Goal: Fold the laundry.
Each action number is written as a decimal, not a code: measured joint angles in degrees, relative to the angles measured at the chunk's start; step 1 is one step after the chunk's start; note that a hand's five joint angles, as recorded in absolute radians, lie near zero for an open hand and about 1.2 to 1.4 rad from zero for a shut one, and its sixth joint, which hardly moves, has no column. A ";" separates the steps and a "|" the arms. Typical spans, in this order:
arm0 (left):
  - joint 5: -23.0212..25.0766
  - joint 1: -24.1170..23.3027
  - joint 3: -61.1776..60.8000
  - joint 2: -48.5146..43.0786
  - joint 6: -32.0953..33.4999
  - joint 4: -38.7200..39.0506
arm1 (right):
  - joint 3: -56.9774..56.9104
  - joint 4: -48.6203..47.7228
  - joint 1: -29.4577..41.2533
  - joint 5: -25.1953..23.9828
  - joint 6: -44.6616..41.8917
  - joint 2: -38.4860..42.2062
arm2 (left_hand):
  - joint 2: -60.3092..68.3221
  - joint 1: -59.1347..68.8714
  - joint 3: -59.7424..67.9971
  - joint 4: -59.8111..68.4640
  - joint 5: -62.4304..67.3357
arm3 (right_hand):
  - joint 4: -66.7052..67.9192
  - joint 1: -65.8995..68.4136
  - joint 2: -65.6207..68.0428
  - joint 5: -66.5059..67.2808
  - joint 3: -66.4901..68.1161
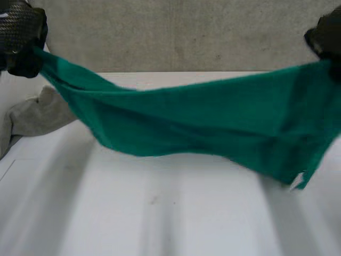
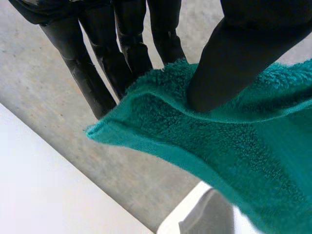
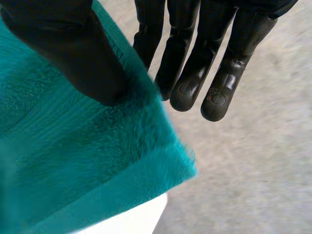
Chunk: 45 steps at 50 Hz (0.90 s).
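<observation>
Left robot hand (image 1: 21, 34), up at ten o'clock, pinches one corner of the green towel (image 1: 202, 120) between its thumb and straight fingers. At two o'clock the right robot hand (image 1: 326, 34) pinches the opposite corner the same way. Stretched between them, the towel hangs above the white tabletop (image 1: 160, 213), sagging in the middle. Beyond it, at nine o'clock, a grey cloth (image 1: 34, 114) lies crumpled on the tabletop.

The left robot hand (image 1: 20, 37) and right robot hand (image 1: 326, 36) hang raised and wide apart, toward the far-left and far-right corners of the surface (image 1: 160, 213). Each pinches a corner of the green towel (image 1: 202, 117), thumb pressed against straight fingers (image 2: 95, 78). The right hand's fingers (image 3: 195, 73) reach past the cloth's edge.
</observation>
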 measured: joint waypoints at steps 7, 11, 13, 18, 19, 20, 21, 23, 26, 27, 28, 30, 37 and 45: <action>-0.29 -0.32 1.47 -9.76 0.02 0.10 | -0.47 0.10 0.44 0.11 -1.63 12.44 | 0.00 0.00 0.00 0.00 0.00 | 0.00 0.00 0.00 0.00 0.00; -0.61 -0.48 4.51 -17.00 -0.18 0.97 | -2.61 -3.06 0.61 0.46 -1.44 19.12 | 0.00 0.00 0.00 0.00 0.00 | 0.00 0.00 0.00 0.00 0.00; -1.22 -0.74 7.77 -21.51 -0.32 1.94 | -4.76 -7.01 0.65 0.79 -1.00 22.47 | 0.00 0.00 0.00 0.00 0.00 | 0.00 0.00 0.00 0.00 0.00; -4.41 -1.76 18.74 -30.43 -0.51 6.57 | -11.81 -20.98 0.71 1.87 0.91 27.78 | 0.01 0.00 0.00 0.00 0.00 | 0.00 0.00 0.00 0.01 0.00; -4.71 -1.83 19.66 -30.96 -0.50 7.11 | -12.40 -22.16 0.71 1.95 1.10 28.04 | 0.01 0.00 0.00 0.00 0.00 | 0.00 0.00 0.00 0.00 0.00; -5.25 -1.94 21.20 -31.80 -0.49 8.05 | -13.50 -24.41 0.71 2.09 1.46 28.48 | 0.01 0.00 0.00 0.00 0.00 | 0.00 0.00 0.00 0.00 0.00; -5.99 -2.09 23.54 -32.95 -0.47 9.65 | -14.85 -27.16 0.72 2.26 1.95 28.96 | 0.01 0.00 0.00 0.00 0.00 | 0.00 0.00 0.00 0.00 0.00; -7.17 -2.31 28.70 -34.75 -0.32 14.44 | -18.47 -34.81 0.76 2.69 3.41 29.77 | 0.03 0.00 0.00 0.00 0.00 | 0.00 0.00 0.00 0.00 0.00; -7.82 -2.42 34.40 -35.95 -0.12 20.91 | -23.00 -44.32 0.88 3.40 5.30 30.35 | 0.04 0.00 0.00 0.00 0.00 | 0.00 0.00 0.00 0.01 0.00; -7.82 -2.42 34.40 -35.95 -0.12 20.91 | -23.00 -44.32 0.88 3.40 5.30 30.35 | 0.04 0.00 0.00 0.00 0.00 | 0.00 0.00 0.00 0.01 0.00; -7.88 -2.54 37.92 -36.23 -0.10 25.37 | -25.86 -49.26 1.15 4.09 6.23 30.80 | 0.04 0.00 0.00 0.00 0.00 | 0.00 0.00 0.00 0.00 0.00; -7.87 -2.66 39.69 -36.33 -0.14 27.71 | -27.45 -51.46 1.42 4.56 6.65 31.12 | 0.04 0.00 0.00 0.00 0.00 | 0.00 0.00 0.00 0.01 0.00; -8.46 -3.35 41.19 -36.50 -2.43 32.86 | -29.12 -54.03 4.27 6.09 7.32 32.17 | 0.04 0.00 0.00 0.00 0.00 | 0.00 0.00 0.00 0.44 0.00; -8.30 -3.05 26.70 -36.52 -4.96 32.61 | -14.98 -52.27 5.53 3.61 7.94 31.39 | 0.04 0.00 0.00 0.00 0.00 | 0.00 0.00 0.00 0.45 0.00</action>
